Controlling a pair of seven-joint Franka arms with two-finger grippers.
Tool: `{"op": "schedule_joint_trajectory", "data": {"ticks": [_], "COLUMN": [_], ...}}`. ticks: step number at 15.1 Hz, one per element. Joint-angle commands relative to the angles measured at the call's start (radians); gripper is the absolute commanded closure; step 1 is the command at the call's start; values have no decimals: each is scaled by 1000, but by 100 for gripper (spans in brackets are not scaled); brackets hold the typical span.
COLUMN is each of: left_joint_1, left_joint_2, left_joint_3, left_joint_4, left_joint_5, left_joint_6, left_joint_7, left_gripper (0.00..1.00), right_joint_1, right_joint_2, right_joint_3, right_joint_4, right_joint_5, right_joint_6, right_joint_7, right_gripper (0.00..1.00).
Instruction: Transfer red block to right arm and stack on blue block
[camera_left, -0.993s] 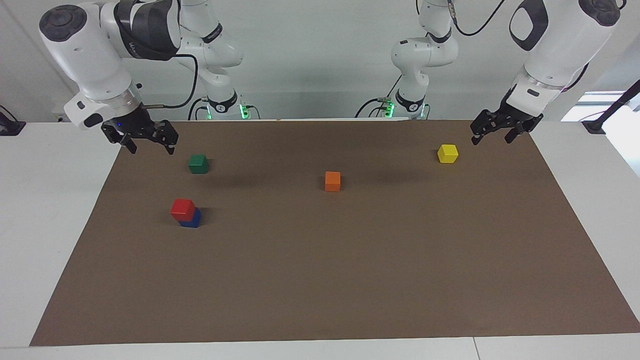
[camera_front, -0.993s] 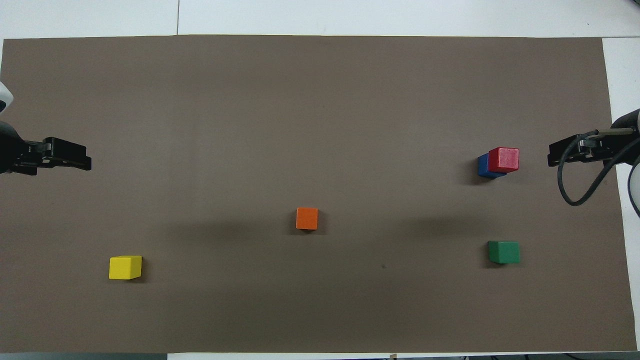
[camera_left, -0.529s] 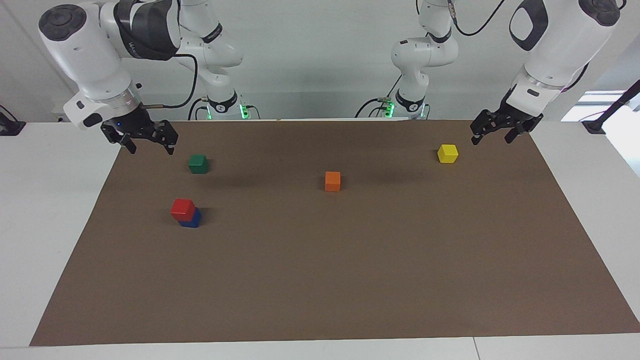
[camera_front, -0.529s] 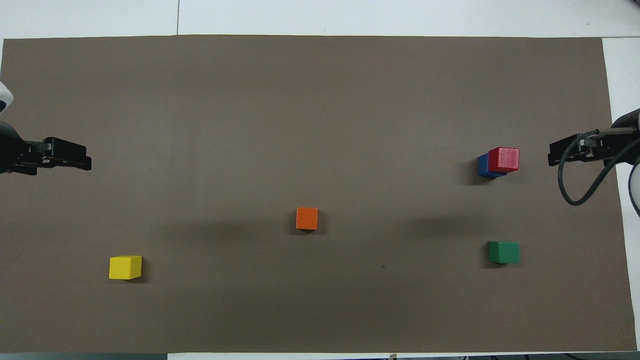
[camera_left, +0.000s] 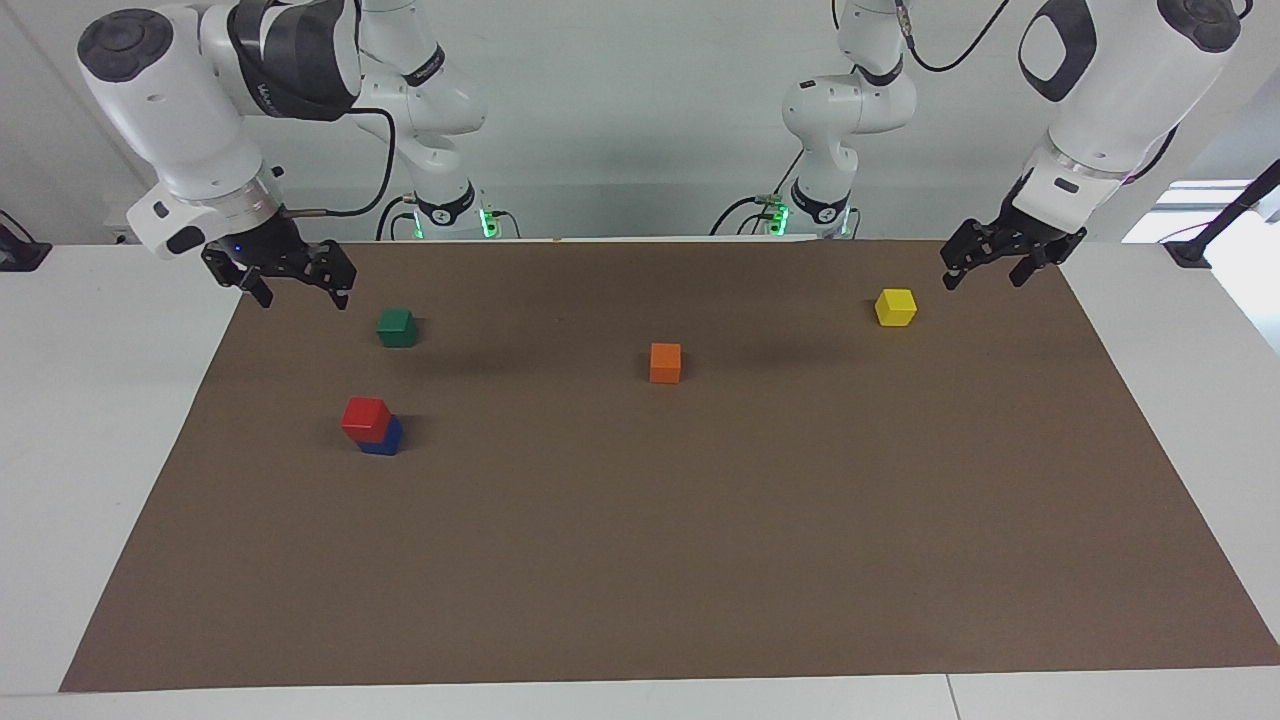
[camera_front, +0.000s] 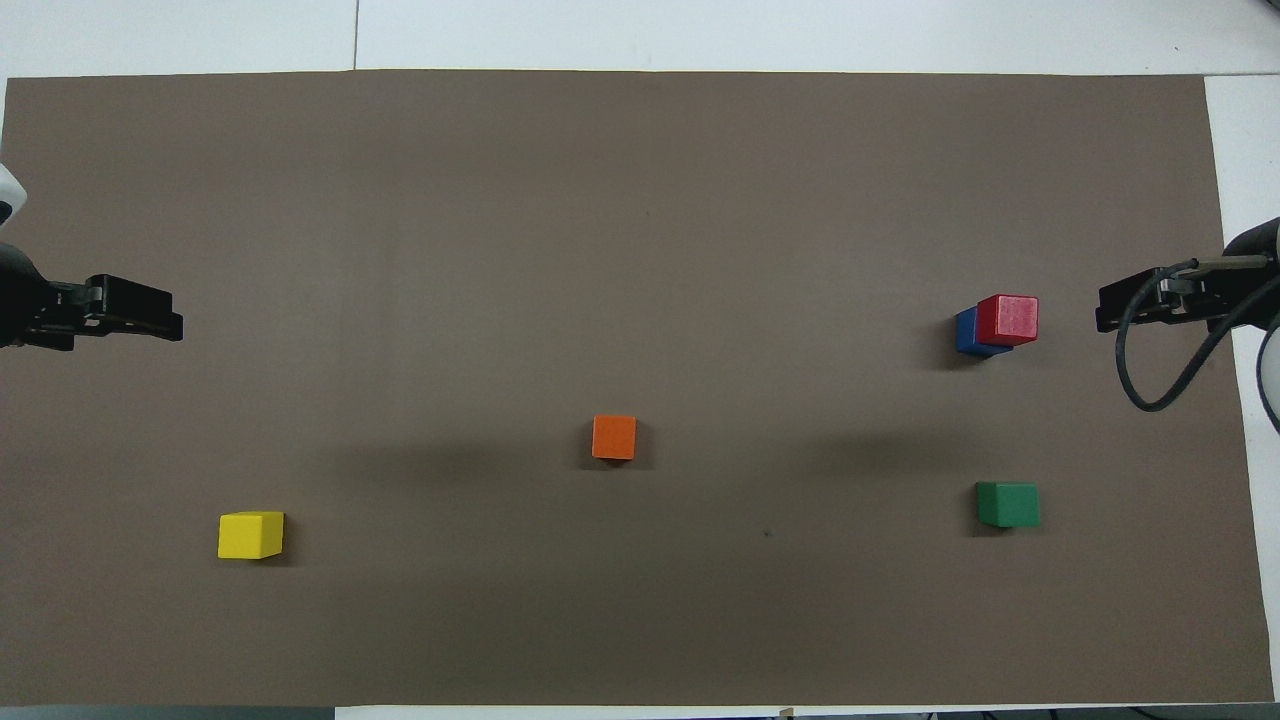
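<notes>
The red block (camera_left: 364, 417) sits on top of the blue block (camera_left: 384, 438), a little off-centre, at the right arm's end of the brown mat; the stack also shows in the overhead view, red block (camera_front: 1008, 318) on blue block (camera_front: 966, 332). My right gripper (camera_left: 303, 298) is open and empty, raised over the mat's edge, nearer to the stack than to the green cube; it also shows in the overhead view (camera_front: 1105, 318). My left gripper (camera_left: 983, 281) is open and empty, raised over the left arm's end of the mat, well apart from the yellow cube; it also shows in the overhead view (camera_front: 170, 325).
A green cube (camera_left: 397, 327) lies nearer to the robots than the stack. An orange cube (camera_left: 665, 362) lies mid-mat. A yellow cube (camera_left: 895, 307) lies toward the left arm's end. The brown mat (camera_left: 640, 560) covers the white table.
</notes>
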Motion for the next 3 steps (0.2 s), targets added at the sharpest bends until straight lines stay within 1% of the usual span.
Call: {"op": "schedule_joint_trajectory", "data": {"ticks": [1,3], "left_joint_1": [-2,-2], "left_joint_2": [-18,-18], "left_joint_3": [5,5], "left_joint_4": [-15,-15], "left_joint_5": [-9,-9], "left_joint_6": [0,0], "left_joint_7": [3,3], "left_gripper": [0,0], "right_joint_1": [-8,-8], "right_joint_2": [-1,-1], "right_joint_3": [5,5], "right_joint_4": [4,4], "right_joint_5": [14,14], "right_joint_6": [0,0], "right_joint_7": [2,2], "right_gripper": [0,0]}}
